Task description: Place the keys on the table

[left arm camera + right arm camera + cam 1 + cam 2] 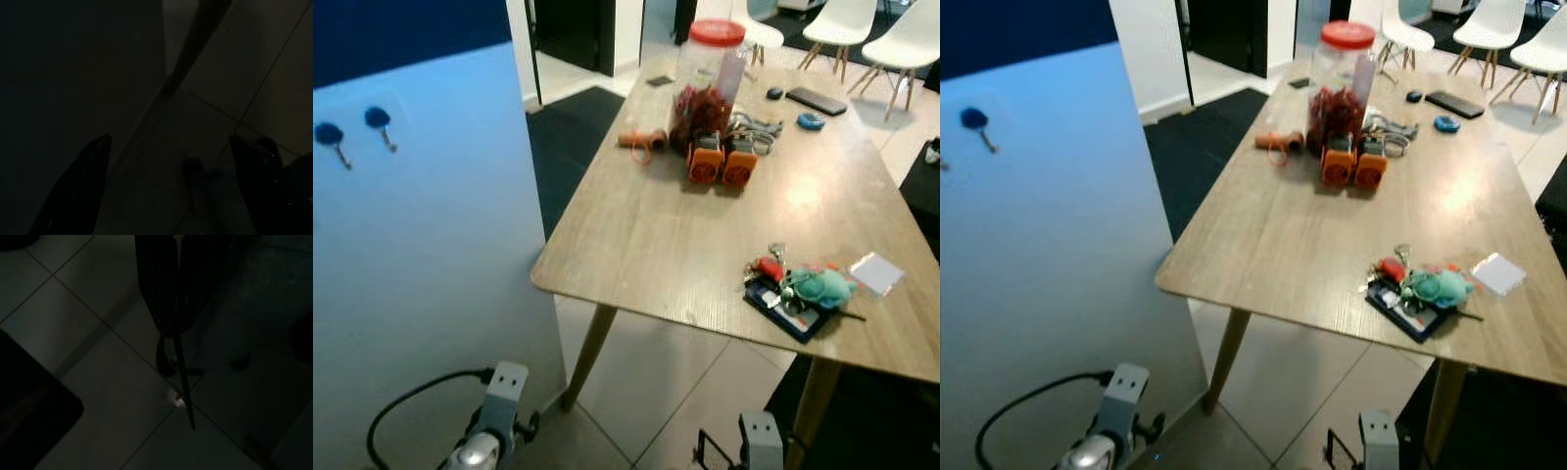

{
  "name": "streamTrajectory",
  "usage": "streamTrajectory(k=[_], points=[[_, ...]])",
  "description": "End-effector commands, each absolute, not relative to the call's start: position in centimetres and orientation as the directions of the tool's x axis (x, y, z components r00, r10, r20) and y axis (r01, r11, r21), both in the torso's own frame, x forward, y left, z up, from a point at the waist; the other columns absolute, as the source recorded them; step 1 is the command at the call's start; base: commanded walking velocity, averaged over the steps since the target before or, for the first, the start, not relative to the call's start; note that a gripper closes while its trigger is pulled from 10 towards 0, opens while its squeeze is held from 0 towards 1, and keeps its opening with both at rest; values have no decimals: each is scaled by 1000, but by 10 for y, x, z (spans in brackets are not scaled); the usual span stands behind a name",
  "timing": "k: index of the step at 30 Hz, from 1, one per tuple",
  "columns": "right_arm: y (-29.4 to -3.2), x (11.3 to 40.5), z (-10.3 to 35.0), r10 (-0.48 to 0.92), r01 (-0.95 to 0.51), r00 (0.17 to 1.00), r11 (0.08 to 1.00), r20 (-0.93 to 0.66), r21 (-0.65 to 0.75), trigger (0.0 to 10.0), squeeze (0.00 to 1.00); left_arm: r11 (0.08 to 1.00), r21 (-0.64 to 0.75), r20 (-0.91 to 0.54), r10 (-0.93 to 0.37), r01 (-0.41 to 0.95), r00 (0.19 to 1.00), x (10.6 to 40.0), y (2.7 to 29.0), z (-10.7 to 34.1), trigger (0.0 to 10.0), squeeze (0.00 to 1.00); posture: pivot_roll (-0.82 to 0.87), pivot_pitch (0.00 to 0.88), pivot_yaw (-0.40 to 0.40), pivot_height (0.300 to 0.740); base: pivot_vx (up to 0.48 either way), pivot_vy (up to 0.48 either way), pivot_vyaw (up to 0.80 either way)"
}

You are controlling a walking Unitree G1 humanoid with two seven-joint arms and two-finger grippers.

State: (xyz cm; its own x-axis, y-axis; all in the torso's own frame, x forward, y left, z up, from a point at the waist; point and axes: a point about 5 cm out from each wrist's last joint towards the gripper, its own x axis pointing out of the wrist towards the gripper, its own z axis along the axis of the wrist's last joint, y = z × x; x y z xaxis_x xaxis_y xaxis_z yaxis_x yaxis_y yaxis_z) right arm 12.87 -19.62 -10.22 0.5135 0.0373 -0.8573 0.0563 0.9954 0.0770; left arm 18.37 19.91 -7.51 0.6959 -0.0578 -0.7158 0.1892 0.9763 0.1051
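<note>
The keys (773,271), a bunch with a red tag and a teal plush fob, lie on the wooden worktop (656,235) near its right near edge, on a dark flat wallet (788,311). Far on the worktop stands a jar with red lid (708,83), two orange objects (722,163) just before it. The left pincer (168,161) hangs low over the tiled floor (254,73), fingers spread apart. The right pincer (168,308) hangs over the floor too, fingers pressed together on a thin dark thing.

Silver-grey forearms (494,416) with looping black cable, long black fingers (73,191).
</note>
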Motion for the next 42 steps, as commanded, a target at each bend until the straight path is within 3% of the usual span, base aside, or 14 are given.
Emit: streamTrajectory(k=[1,20,42], points=[[-196,127,-103,39,63,509,995,-860,83,10000,0,971,110,-694,-79,214,716,191,195,-71,10000,0,61,17,-40,740,0,0,0],[-192,124,-104,41,76,502,993,-864,91,10000,0,959,110,-621,-137,259,772,207,184,-60,10000,0,60,37,-36,740,0,0,0],[-180,130,-104,45,81,501,992,-864,98,10000,0,955,110,-605,-157,277,780,208,178,-59,10000,0,58,39,-32,740,0,-332,0]])
